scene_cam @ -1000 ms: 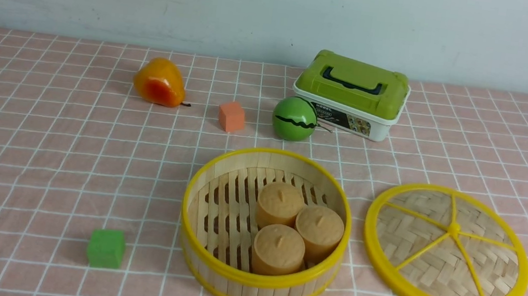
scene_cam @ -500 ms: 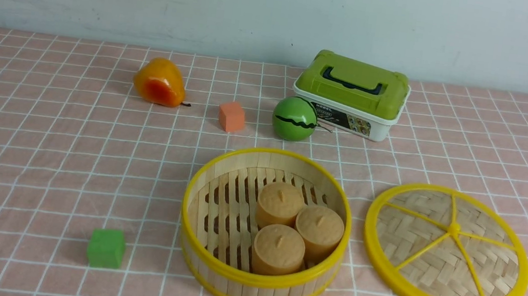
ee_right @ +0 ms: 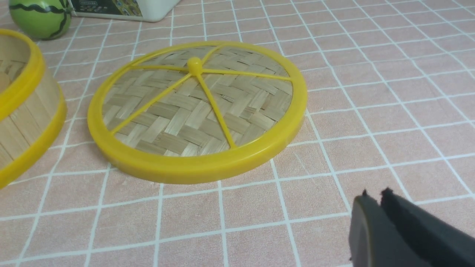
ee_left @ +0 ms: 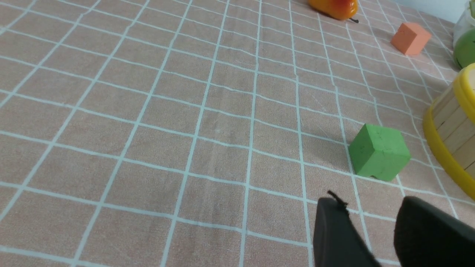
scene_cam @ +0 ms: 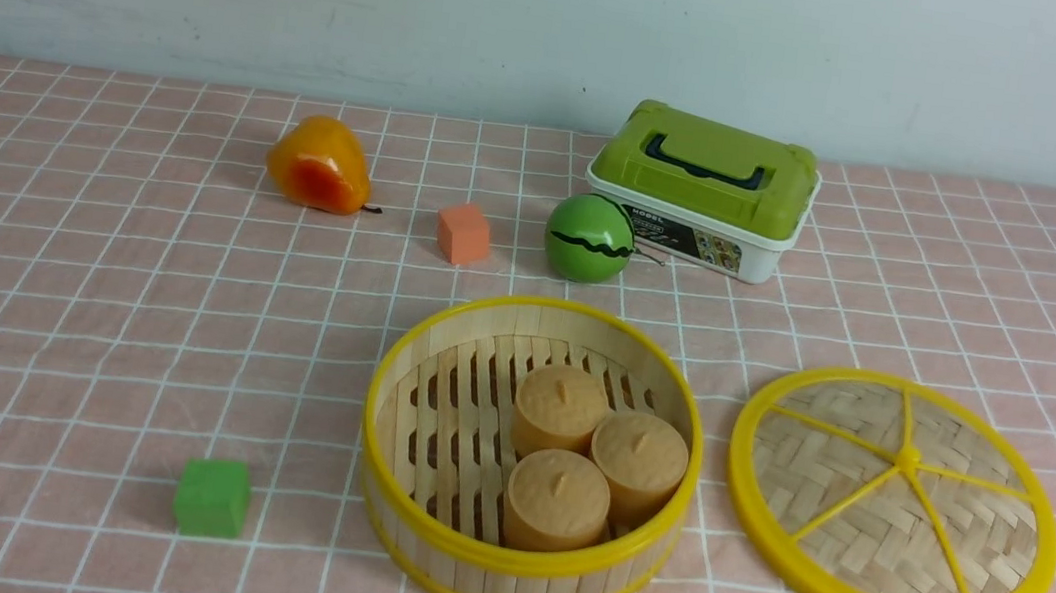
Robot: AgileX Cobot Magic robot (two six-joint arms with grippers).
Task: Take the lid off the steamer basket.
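Note:
The lid [scene_cam: 893, 507], woven bamboo with a yellow rim, spokes and knob, lies flat on the cloth to the right of the steamer basket [scene_cam: 449, 529]. The basket stands uncovered with three tan buns [scene_cam: 555, 499] inside. In the right wrist view the lid [ee_right: 193, 111] lies ahead of my right gripper [ee_right: 374, 196], which is shut, empty and clear of the lid. The basket's wall [ee_right: 22, 111] shows at that view's edge. My left gripper [ee_left: 371, 207] is open and empty over bare cloth near the green cube [ee_left: 378, 152]. The basket's rim [ee_left: 451, 148] shows there too. No gripper shows in the front view.
Behind the basket are a green melon ball [scene_cam: 589, 238], a white box with a green lid [scene_cam: 702, 192], an orange cube [scene_cam: 463, 233] and an orange-yellow pear [scene_cam: 318, 165]. A green cube [scene_cam: 211, 496] sits at the front left. Pink checked cloth covers the table.

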